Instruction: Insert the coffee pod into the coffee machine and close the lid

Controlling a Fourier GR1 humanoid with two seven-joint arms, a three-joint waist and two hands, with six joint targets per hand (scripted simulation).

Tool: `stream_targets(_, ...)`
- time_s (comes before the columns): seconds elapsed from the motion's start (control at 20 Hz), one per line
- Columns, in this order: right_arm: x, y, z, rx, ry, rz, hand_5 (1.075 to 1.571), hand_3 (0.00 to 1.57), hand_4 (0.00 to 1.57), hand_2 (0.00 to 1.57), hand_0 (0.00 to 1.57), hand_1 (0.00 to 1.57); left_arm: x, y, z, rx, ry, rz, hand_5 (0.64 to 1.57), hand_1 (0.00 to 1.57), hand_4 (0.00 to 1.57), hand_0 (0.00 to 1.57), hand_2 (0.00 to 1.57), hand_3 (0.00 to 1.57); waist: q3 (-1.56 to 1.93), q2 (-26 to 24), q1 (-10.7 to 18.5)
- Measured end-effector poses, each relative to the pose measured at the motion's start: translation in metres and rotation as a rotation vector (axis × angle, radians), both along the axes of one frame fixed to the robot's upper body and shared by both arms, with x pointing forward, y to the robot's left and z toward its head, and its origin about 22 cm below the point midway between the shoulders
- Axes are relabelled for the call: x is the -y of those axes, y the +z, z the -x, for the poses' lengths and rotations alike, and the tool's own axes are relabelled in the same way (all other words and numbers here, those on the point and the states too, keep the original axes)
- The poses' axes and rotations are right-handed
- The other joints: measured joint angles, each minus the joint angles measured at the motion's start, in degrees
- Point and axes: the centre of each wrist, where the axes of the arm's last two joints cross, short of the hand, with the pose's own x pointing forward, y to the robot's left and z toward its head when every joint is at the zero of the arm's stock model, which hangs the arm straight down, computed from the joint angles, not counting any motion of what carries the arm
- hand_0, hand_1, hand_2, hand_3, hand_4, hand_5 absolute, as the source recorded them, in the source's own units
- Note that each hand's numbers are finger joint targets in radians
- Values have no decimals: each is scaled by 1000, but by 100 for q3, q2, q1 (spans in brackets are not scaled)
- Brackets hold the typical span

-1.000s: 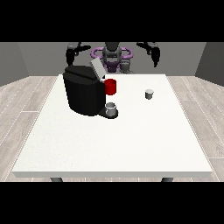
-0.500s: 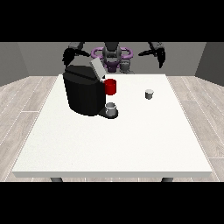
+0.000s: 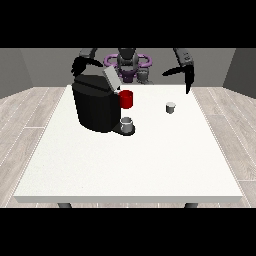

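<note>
I see a white worktop [image 3: 130, 160] on a pale plank floor [image 3: 30, 107], grey walls behind. The pod [image 3: 170, 107] stands at two o'clock, the black coffee machine [image 3: 97, 105] at ten, lid [image 3: 111, 79] raised. The hand at the upper right of the view is open; I cannot tell the other hand's finger state.

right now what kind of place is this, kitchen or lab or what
Probably a bare test room set up for coffee making, not a furnished kitchen: a black coffee machine and a small coffee pod on a large white table, with wood-look flooring and plain grey walls.
</note>
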Motion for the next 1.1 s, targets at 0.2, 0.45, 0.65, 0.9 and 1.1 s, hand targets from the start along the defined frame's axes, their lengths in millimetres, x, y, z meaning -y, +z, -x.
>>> stream_targets(0.2, 1, 6, -9, 22, 16, -4, 1571, 0, 340, 0, 0, 0, -5, -4, -13, -34, 19, -18, 1571, 0, 0, 0, 0, 0, 0, 244, -79)
stream_targets(0.45, -1, 4, -16, 13, 6, -1, 1571, 0, 397, 0, 0, 0, -6, -9, -27, -82, 28, -60, 1571, 0, 0, 0, 0, 0, -2, 376, -60)
stream_targets(0.65, -2, 5, -22, -21, -4, 9, 1571, 0, 371, 0, 0, 0, -9, -17, -32, -123, 22, -115, 1571, 0, 0, 0, 0, 0, -1, 390, -31)
stream_targets(0.9, 1, 1, -33, -38, -18, 32, 1571, 0, 422, 0, 0, 0, -2, -14, -45, -132, -12, -192, 1571, 105, 0, 105, 502, 0, 0, 498, 13)
stream_targets(1.1, -8, -4, -31, -74, -18, 55, 1571, 0, 412, 0, 0, 0, 3, -26, -47, -172, 4, -236, 1571, 695, 0, 695, 778, 429, 0, 409, -34)
